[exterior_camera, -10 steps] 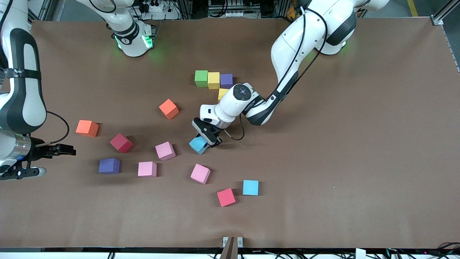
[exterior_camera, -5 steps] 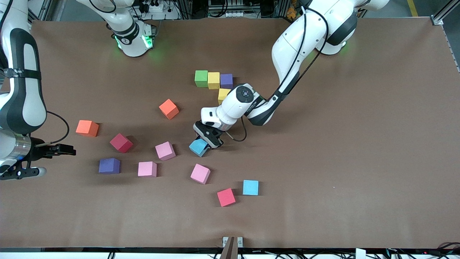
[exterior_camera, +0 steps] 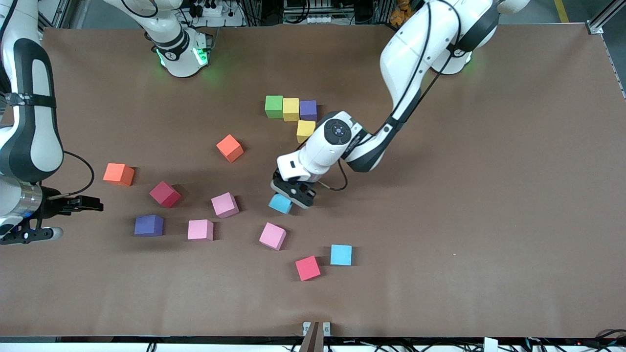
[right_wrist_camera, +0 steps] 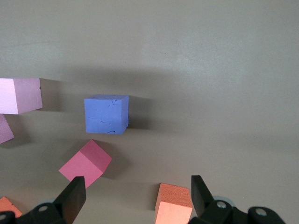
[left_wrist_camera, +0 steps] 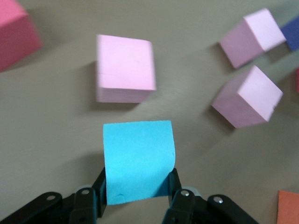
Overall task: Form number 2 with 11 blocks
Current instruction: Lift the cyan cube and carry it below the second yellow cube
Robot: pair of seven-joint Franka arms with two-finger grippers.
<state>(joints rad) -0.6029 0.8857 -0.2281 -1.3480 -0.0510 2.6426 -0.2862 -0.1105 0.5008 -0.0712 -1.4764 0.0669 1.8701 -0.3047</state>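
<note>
Brown table (exterior_camera: 489,195) with a clutter of cables and frames along the edge where the two arms stand. Fourteen blocks in all: one green, two yellow, two purple, two orange, two red, three pink, two light blue.

Started number 2: green block (exterior_camera: 274,106), yellow block (exterior_camera: 291,109) and purple block (exterior_camera: 308,109) touch in a row; a second yellow block (exterior_camera: 305,130) sits just under the purple one, nearer the front camera.

Left gripper (exterior_camera: 292,194), reaching from the left arm's base, is closed on a light blue block (left_wrist_camera: 138,160) and holds it above the table, over the spot between the row and a pink block (exterior_camera: 272,236).

Loose blocks: orange (exterior_camera: 230,147) and orange (exterior_camera: 118,174); red (exterior_camera: 165,194) and red (exterior_camera: 307,268); pink, pink (exterior_camera: 225,205) and pink (exterior_camera: 200,230); purple (exterior_camera: 148,225); light blue (exterior_camera: 341,254), beside the second red.

Right gripper (right_wrist_camera: 135,193) waits with its fingers spread wide and nothing between them, at the right arm's end of the table, over bare table near the first-named orange pair's outer block.

No readable writing or labels appear on the blocks or the table.
</note>
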